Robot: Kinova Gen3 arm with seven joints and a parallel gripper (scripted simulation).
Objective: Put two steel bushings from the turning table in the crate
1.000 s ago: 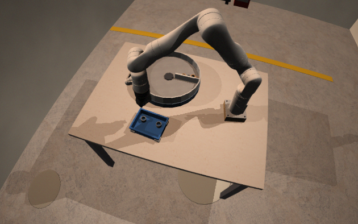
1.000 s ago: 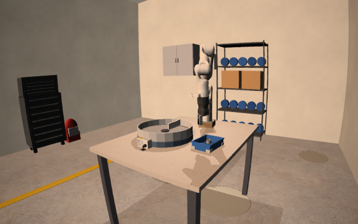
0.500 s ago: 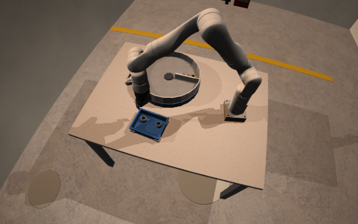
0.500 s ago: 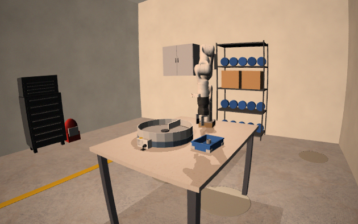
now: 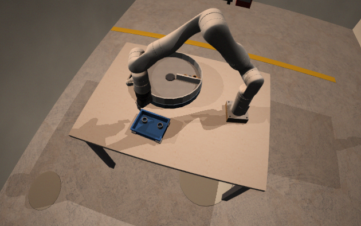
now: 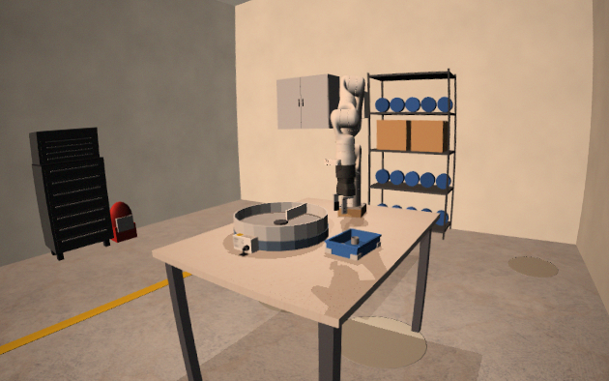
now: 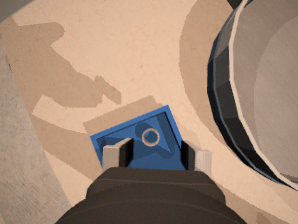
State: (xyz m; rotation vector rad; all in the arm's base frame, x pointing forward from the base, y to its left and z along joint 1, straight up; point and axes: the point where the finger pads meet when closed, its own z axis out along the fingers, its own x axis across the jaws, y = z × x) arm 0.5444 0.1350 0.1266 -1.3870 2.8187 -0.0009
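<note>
While its fingers stand spread wide and grip nothing, the hand (image 7: 149, 156) hangs above the blue crate (image 5: 150, 125).

Inside the crate lie two steel bushings, one (image 5: 145, 120) near the corner under the hand and one (image 5: 160, 125) nearer the opposite side. Just beyond the crate on the counter (image 5: 209, 149) sits the round turning table (image 5: 175, 98), where orange-brown bushings (image 5: 193, 76) rest against its divider bar.

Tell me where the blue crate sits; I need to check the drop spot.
In the top view, the blue crate lies on the table just in front of the turning table, below the open end effector, holding two steel bushings.
</note>
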